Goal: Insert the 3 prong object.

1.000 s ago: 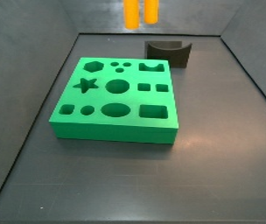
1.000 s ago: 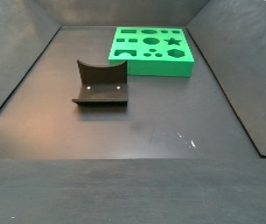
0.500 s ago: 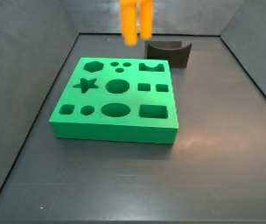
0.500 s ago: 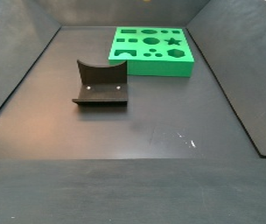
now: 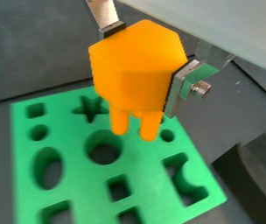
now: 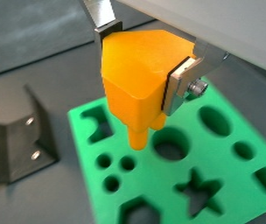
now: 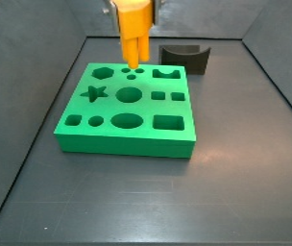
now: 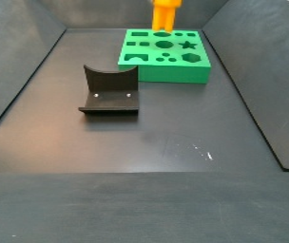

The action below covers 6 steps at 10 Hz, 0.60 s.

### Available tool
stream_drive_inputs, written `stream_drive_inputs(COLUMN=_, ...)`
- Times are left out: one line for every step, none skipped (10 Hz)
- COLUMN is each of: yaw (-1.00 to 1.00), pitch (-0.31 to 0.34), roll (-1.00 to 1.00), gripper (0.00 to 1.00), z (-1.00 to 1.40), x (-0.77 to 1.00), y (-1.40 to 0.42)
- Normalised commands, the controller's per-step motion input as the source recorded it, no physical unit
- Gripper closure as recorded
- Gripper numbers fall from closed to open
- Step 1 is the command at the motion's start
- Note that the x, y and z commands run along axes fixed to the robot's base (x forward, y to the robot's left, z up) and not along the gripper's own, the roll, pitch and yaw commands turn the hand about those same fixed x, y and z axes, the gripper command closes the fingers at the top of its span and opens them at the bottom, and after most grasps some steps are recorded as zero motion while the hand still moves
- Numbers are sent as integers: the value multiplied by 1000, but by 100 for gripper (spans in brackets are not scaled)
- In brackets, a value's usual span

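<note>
My gripper (image 5: 145, 61) is shut on the 3 prong object (image 5: 133, 77), a bright orange piece held upright with its thin prongs pointing down. In both side views it hangs over the far part of the green block (image 7: 123, 144), and its prong tips sit just above the three small round holes (image 7: 133, 70). The piece also shows in a side view (image 8: 165, 14) above the block (image 8: 173, 76), and in a wrist view (image 6: 142, 79) over the block (image 6: 159, 179). In a side view only the lower part of the piece shows, at the top edge.
A dark grey block with a curved notch (image 7: 184, 56) stands on the dark floor beside the green block's far right corner; it also shows in a side view (image 8: 109, 90). Grey walls enclose the floor. The green block has several other shaped holes.
My gripper has come down with the orange piece and shifted left. It went from high at the back to just above the block's three small holes.
</note>
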Motion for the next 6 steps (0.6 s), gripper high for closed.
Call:
stream_drive_inputs(yaw=69, pitch=0, roll=43, gripper=100, z=-446, x=-86, y=809)
stream_drive_inputs(yaw=103, pitch=-6, roll=0, gripper=100, z=-420, x=-43, y=677)
stream_drive_inputs(yaw=89, pitch=-26, roll=-281, gripper=100, z=-409, x=0, y=440)
stream_drive_inputs(yaw=180, pitch=-27, roll=-344, gripper=100, z=-289, x=0, y=186)
stream_drive_inputs(yaw=186, pitch=-47, roll=-341, gripper=100, z=-163, x=0, y=9)
stream_drive_inputs(yaw=120, pitch=-47, roll=-216, gripper=100, z=-154, x=0, y=0)
